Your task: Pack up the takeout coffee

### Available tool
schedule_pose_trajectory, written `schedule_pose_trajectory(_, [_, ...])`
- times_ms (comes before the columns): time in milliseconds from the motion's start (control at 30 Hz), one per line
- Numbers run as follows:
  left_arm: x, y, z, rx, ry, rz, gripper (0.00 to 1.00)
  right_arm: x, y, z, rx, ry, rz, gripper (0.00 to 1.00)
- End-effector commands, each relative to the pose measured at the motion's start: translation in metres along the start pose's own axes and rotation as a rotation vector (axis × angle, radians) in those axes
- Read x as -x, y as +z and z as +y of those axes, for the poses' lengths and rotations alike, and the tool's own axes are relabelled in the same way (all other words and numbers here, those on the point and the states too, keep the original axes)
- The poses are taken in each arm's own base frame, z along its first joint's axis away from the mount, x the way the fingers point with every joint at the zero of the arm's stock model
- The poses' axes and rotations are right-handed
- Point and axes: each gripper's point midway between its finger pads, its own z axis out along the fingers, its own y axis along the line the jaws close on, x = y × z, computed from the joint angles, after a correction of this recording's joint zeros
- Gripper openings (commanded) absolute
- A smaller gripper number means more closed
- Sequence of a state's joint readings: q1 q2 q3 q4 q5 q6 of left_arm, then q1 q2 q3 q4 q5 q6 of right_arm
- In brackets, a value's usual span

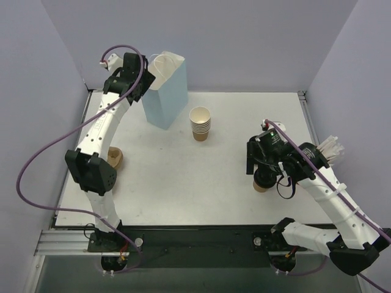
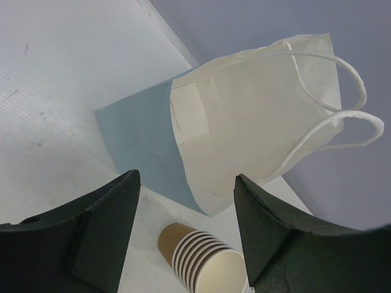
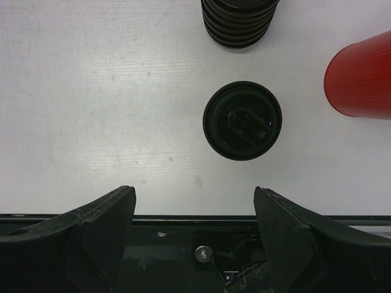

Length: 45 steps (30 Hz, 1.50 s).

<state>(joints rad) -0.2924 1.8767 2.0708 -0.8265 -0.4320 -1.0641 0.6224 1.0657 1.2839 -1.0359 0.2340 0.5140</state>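
Note:
The takeout coffee [image 3: 242, 120] stands upright on the white table, seen from above as a round black lid. In the top view its tan base [image 1: 261, 185] shows just below my right gripper [image 1: 264, 173]. My right gripper [image 3: 194, 192] hangs open above it, nothing between the fingers, and the lid lies ahead of the fingertips. My left gripper [image 1: 147, 78] is at the back left by the open top of the light blue paper bag [image 1: 165, 97]. In the left wrist view that gripper [image 2: 187, 177] is open and empty, facing the bag [image 2: 244, 128].
A stack of lidless tan cups [image 1: 200, 123] stands mid-table, also seen between the left fingers [image 2: 201, 259]. A stack of black lids [image 3: 239, 21] and a red cup [image 3: 360, 76] stand beyond the coffee. White sticks [image 1: 330, 148] show behind the right arm. A tan object [image 1: 115, 158] sits by the left arm.

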Motion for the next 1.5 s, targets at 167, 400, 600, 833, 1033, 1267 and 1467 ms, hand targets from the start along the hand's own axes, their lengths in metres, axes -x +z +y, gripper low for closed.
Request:
schedule_pose_trajectory(167, [0.004, 0.026, -0.003, 0.030, -0.021, 0.024, 0.55, -0.004, -0.007, -0.015, -0.063, -0.062, 0.020, 0.80])
schedule_pose_trajectory(400, [0.001, 0.025, 0.010, 0.035, -0.006, 0.069, 0.24, 0.009, -0.011, -0.011, -0.059, -0.073, 0.004, 0.80])
schedule_pose_trajectory(600, [0.013, -0.008, 0.005, -0.029, 0.105, 0.121, 0.00, 0.017, -0.019, -0.008, -0.034, -0.072, -0.023, 0.80])
schedule_pose_trajectory(833, [0.025, -0.074, 0.027, -0.088, 0.228, 0.205, 0.00, 0.036, -0.048, -0.003, 0.030, -0.058, -0.068, 0.80])
schedule_pose_trajectory(1033, [0.006, -0.122, 0.068, -0.119, 0.312, 0.302, 0.00, 0.045, -0.051, 0.003, 0.046, -0.072, -0.078, 0.80])
schedule_pose_trajectory(1267, [-0.030, -0.161, 0.099, -0.260, 0.334, 0.427, 0.00, 0.051, -0.052, 0.015, 0.091, -0.069, -0.072, 0.80])
schedule_pose_trajectory(1467, [-0.059, -0.187, 0.098, -0.428, 0.319, 0.535, 0.00, 0.060, -0.054, 0.076, 0.353, 0.015, -0.038, 0.79])
